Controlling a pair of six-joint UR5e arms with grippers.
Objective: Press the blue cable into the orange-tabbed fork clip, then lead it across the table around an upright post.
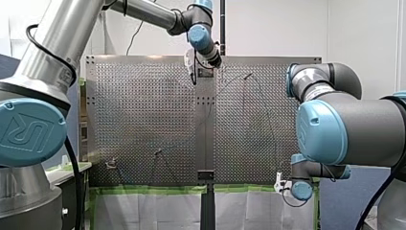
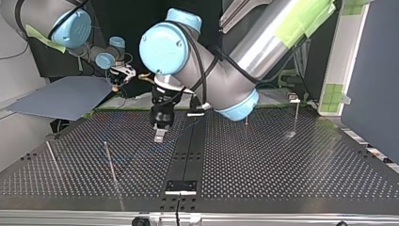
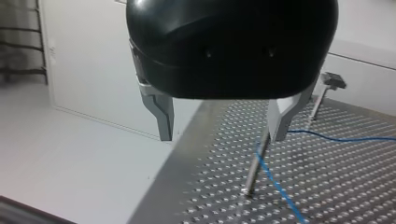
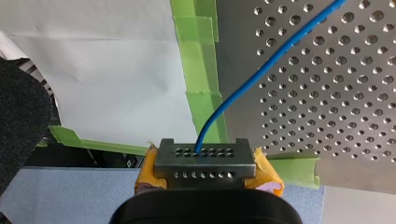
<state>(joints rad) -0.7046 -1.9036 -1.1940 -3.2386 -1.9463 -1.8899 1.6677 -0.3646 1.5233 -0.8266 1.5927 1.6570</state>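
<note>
The blue cable (image 4: 261,70) leaves my right gripper (image 4: 204,156), which is shut on its end between yellow pads, just off the table's green-taped edge. My left gripper (image 3: 222,137) is black with metal fingers (image 3: 160,116) and hangs open over the perforated table (image 3: 345,186). A thin upright post (image 3: 254,168) stands close inside one of its fingers. The blue cable (image 3: 278,184) bends around that post near its top, untouched by the fingers. In the top view my left gripper (image 2: 159,135) points down near the table's middle, and my right gripper (image 2: 121,75) is at the far left edge.
A grey clip head on a stalk (image 3: 332,81) stands beyond my left gripper. In the top view, thin posts rise at the left (image 2: 110,162), the far left (image 2: 52,157) and the right (image 2: 296,115). A black rail (image 2: 188,150) splits the table. A blue-grey sheet (image 2: 61,96) lies beyond the far edge.
</note>
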